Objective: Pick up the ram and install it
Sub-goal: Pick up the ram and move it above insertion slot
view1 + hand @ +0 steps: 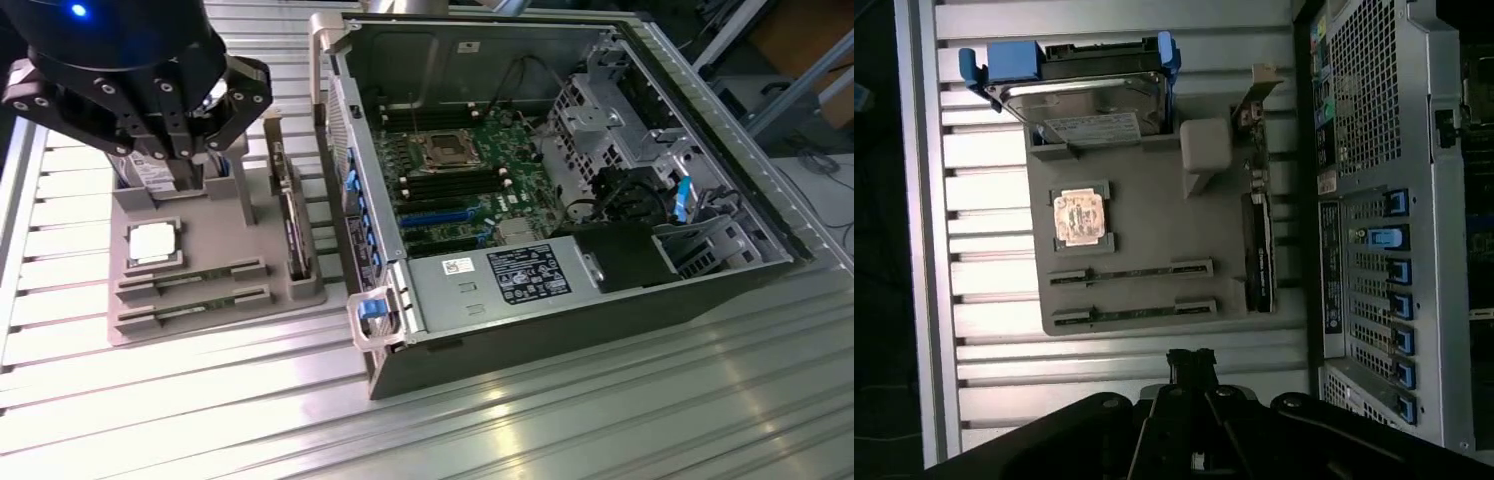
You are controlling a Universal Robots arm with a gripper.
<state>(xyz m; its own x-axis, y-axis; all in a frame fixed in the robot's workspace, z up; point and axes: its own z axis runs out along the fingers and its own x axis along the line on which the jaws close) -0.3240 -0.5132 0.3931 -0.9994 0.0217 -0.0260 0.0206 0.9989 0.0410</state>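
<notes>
exterior view: gripper [184, 165] is held over the far end of the grey holder [254, 300], at 12 o'clock from the processor chip [154, 243]. whether it is spread or pressed together cannot be told; nothing is seen pinched. the ram [187, 281] is stood on edge in a holder slot at 6 o'clock from the chip, untouched, with the chip between it and the gripper. a second ram stick [187, 313] is stood parallel just beside it. an expansion card [296, 225] is stood on edge at 3 o'clock from the chip. the open computer case [574, 330] is set at 3 o'clock from the holder, motherboard [454, 180] exposed. all is rested on a slatted metal table [601, 420].

wrist view: gripper [1191, 362], ram [1129, 272], second ram stick [1129, 310], chip [1079, 217] and a blue-railed hard drive [1089, 95] are seen on the holder [1154, 210].
</notes>
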